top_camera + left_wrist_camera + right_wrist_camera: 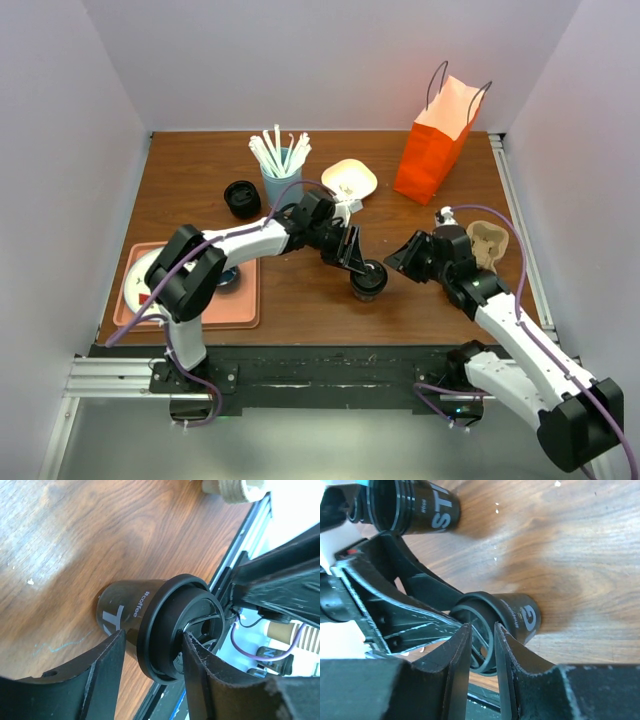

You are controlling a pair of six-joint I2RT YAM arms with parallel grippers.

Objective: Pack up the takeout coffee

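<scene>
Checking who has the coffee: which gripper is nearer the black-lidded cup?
Left. The left gripper straddles the cup at its lid; the right gripper sits just beside it.

We see the takeout coffee (122,612) as see-through, dark brown-looking plastic with white print, its lid (160,630) smooth black plastic with a faint gloss, the table (60,540) brown wood grain with a soft sheen, and the bag (432,150) matt orange paper.

"#coffee" on the takeout coffee (125,611), "ST" on a black container (427,507)
</scene>
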